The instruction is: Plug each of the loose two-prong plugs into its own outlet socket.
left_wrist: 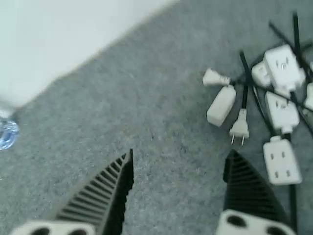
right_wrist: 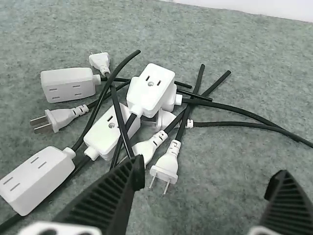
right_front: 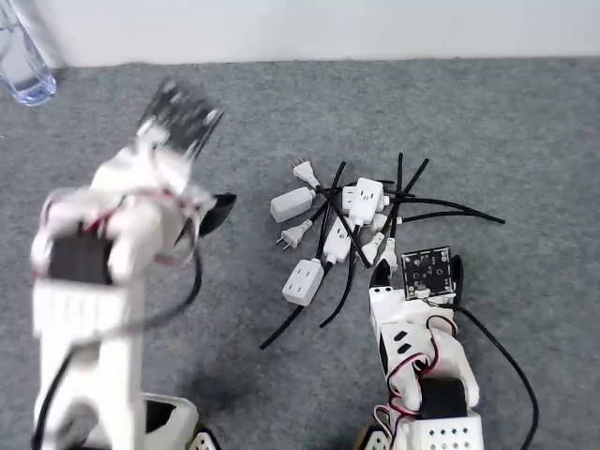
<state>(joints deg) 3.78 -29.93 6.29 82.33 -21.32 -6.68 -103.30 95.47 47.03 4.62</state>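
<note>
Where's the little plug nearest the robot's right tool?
In the right wrist view the plug lies on the grey mat just ahead of the right tool, prongs toward it, beside another plug.

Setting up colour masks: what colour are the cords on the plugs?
Black, on white plugs; the cords show best in the right wrist view.

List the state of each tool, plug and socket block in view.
left tool: open, empty.
right tool: open, empty.
plug nearest right tool: unplugged, prongs bare.
side plug: unplugged, prongs bare.
far plug: unplugged.
cube socket: visible face empty.
near flat socket: slots empty.
far flat socket: slots empty.
</note>
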